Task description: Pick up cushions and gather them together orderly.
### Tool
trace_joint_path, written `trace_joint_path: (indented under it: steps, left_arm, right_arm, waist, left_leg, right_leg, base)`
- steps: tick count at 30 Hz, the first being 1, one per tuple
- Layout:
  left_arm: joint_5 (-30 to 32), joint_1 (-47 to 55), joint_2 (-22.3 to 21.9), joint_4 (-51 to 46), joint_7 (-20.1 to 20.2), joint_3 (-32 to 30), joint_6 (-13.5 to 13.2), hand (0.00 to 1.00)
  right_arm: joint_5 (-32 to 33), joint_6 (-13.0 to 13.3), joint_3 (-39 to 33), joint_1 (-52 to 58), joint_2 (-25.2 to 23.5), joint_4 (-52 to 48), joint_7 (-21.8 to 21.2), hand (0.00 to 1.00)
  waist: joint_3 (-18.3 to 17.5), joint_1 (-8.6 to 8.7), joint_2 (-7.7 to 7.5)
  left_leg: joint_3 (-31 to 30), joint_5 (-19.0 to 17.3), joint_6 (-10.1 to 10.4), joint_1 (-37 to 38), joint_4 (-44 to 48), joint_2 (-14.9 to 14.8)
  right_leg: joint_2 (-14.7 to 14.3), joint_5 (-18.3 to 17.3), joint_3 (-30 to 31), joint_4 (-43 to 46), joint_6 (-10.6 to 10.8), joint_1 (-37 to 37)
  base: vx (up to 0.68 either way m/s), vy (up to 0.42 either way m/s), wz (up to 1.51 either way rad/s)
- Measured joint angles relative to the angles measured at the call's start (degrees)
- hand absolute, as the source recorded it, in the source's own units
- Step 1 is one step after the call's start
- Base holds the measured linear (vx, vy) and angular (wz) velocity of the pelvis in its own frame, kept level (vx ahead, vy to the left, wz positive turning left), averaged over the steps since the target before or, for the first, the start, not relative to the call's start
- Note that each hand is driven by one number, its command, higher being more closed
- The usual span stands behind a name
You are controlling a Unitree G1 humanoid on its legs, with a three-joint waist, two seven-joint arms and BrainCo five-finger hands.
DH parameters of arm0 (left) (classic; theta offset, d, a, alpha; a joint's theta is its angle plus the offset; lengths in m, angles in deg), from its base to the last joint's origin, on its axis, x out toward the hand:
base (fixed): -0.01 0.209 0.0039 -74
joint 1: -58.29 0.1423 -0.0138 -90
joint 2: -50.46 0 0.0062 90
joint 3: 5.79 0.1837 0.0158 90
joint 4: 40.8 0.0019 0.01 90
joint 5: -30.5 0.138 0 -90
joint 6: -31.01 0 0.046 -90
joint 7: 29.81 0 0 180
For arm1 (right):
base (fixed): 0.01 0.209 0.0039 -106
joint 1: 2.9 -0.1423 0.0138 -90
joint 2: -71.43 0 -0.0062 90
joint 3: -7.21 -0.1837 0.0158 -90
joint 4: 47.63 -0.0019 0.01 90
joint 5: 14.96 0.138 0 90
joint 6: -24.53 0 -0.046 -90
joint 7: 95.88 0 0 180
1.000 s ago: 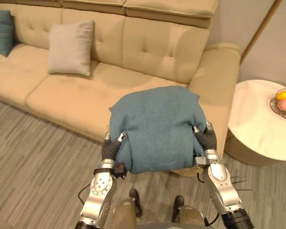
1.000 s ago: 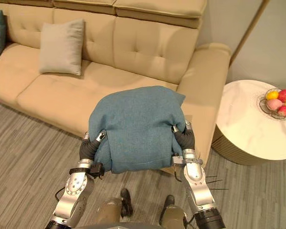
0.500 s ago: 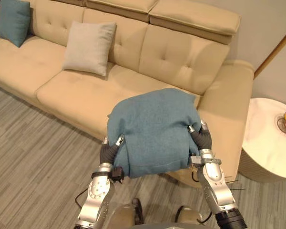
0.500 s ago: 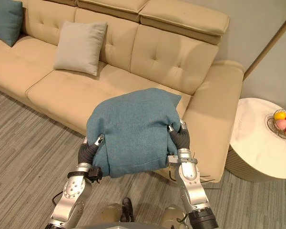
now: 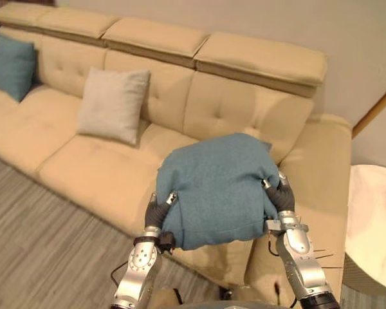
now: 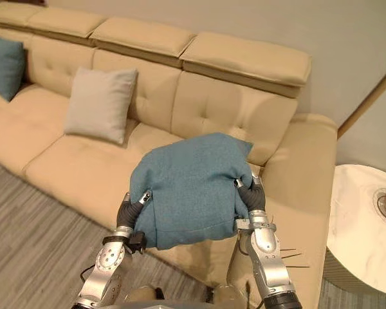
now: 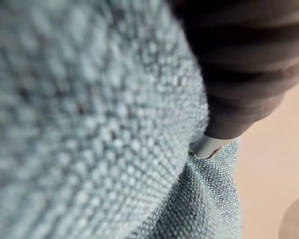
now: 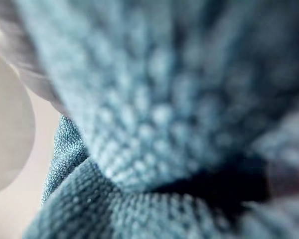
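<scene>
While held aloft, teal cushion (image 5: 219, 187) lies face-up, corner toward sofa (image 5: 244, 109).

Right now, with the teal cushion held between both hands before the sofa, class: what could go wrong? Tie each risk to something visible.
1. The teal cushion is squeezed at its sides between the left hand and right hand, its lower edge hanging free; it may slip and drop.
2. The beige cushion leans well to the left on the sofa, and the carried one hides much of the seat ahead, so placement may end untidy.
</scene>
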State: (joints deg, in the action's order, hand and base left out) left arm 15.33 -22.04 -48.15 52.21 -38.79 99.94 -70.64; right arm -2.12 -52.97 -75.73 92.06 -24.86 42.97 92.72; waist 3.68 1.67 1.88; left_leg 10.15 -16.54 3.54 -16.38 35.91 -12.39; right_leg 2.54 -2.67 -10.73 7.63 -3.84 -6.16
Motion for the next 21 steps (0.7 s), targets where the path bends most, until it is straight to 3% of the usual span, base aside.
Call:
trace_joint_path:
  steps: [2, 3, 4, 5, 6, 8, 9, 12, 15, 21]
  left_arm:
    - [0.04, 0.06, 0.08, -0.01, 0.00, -0.16, 0.00, 1.00]
    - [0.05, 0.11, 0.06, -0.03, -0.01, -0.16, -0.01, 1.00]
    - [0.08, 0.29, -0.17, -0.07, -0.01, -0.16, -0.03, 1.00]
    - [0.11, 0.53, -0.19, 0.11, -0.01, -0.20, -0.04, 1.00]
    - [0.12, 0.63, 0.51, 0.29, -0.03, -0.49, -0.05, 1.00]
    - [0.12, 0.52, 0.88, 0.29, -0.03, -0.71, -0.03, 1.00]
    - [0.14, 0.52, 0.88, 0.29, -0.03, -0.71, -0.03, 1.00]
    - [1.08, 0.38, 1.68, -0.62, -0.04, -0.96, -0.03, 1.00]
    - [2.50, -1.61, 2.56, -0.93, -0.34, -1.16, -0.03, 1.00]
    - [5.08, -17.22, 3.93, 0.72, -6.43, -3.29, -0.01, 1.00]
  right_arm:
    - [0.00, 0.00, 0.00, -0.02, -0.09, 0.02, 0.00, 1.00]
    - [-0.01, 0.00, 0.00, -0.01, -0.11, 0.02, 0.00, 1.00]
    - [-0.12, 0.00, -0.02, -0.14, -0.01, 0.02, 0.00, 1.00]
    - [-0.23, 0.00, -0.04, -0.24, -0.46, 0.41, -0.01, 1.00]
    - [-0.50, -0.19, 0.05, 0.30, -2.13, 0.53, -0.03, 1.00]
    - [-1.32, -0.17, 0.04, 0.24, -2.99, 0.47, -0.02, 1.00]
    - [-1.60, -0.17, 0.04, 0.24, -2.96, 0.47, -0.02, 1.00]
    - [-2.18, -0.20, 0.20, -0.23, -3.07, 0.49, -0.01, 1.00]
    - [-3.32, -0.20, 0.20, -1.01, -3.02, 0.82, 0.26, 1.00]
    - [-5.98, -0.21, -0.02, -19.34, -2.30, 7.82, 6.40, 1.00]
  waist:
    - [-0.04, -0.85, 0.14]
    - [-0.14, -0.99, 0.38]
    - [-0.24, -1.00, 1.53]
    - [-0.15, -1.04, 2.17]
    - [-0.54, -0.48, 0.62]
    - [-0.60, 0.80, -1.09]
    - [-0.54, 0.71, -1.23]
    - [-0.42, 0.58, -1.10]
    - [-0.36, 0.90, -1.18]
    - [5.77, 1.07, -1.02]
  left_leg:
    - [-8.33, 2.28, 3.03, 1.02, -13.11, 1.69]
    - [-9.17, 4.14, 3.95, 1.52, -16.39, 1.39]
    - [-9.58, 7.82, 3.64, 2.27, -19.43, 0.33]
    - [-8.93, 11.00, 4.92, 2.51, -18.59, -0.29]
    - [-5.70, 9.87, 3.59, 2.92, -17.97, 0.85]
    - [0.24, 8.49, 1.32, 3.45, -17.90, 3.54]
    - [1.77, 8.31, 1.00, 3.74, -17.90, 3.98]
    - [6.73, 7.32, -0.57, 3.75, -18.30, 5.35]
    - [7.85, 7.36, -0.69, 1.45, -18.45, 5.50]
    - [6.51, 9.66, -1.15, -5.77, -17.92, 5.59]
  right_leg:
    - [0.03, 0.83, 5.57, -0.54, 1.42, 0.31]
    - [-0.18, 1.14, 6.99, -1.12, 3.09, 0.46]
    - [-1.11, 1.55, 9.29, -2.15, 5.07, 0.81]
    - [-1.64, 2.06, 11.84, -3.19, 6.51, 1.04]
    - [-0.02, 2.82, 14.30, -4.27, 7.87, 0.67]
    - [3.60, 4.12, 18.83, -5.20, 10.23, -1.30]
    - [4.17, 4.66, 19.59, -5.70, 10.79, -1.58]
    - [5.86, 6.55, 22.30, -6.85, 11.28, -4.28]
    - [6.07, 8.04, 22.50, -7.89, 10.84, -6.93]
    - [5.94, 11.65, 20.71, -10.05, 9.88, -12.16]
  base:
    - [0.14, 0.261, -1.31]
    - [0.12, 0.321, -1.30]
    - [0.09, 0.299, -1.27]
    - [0.09, 0.375, -1.41]
    - [0.08, 0.362, -1.17]
    - [0.05, 0.360, -1.01]
    - [0.01, 0.293, -1.07]
    - [-0.01, 0.205, -0.75]
    - [-0.01, 0.078, -0.25]
    - [-0.08, -0.014, 0.11]
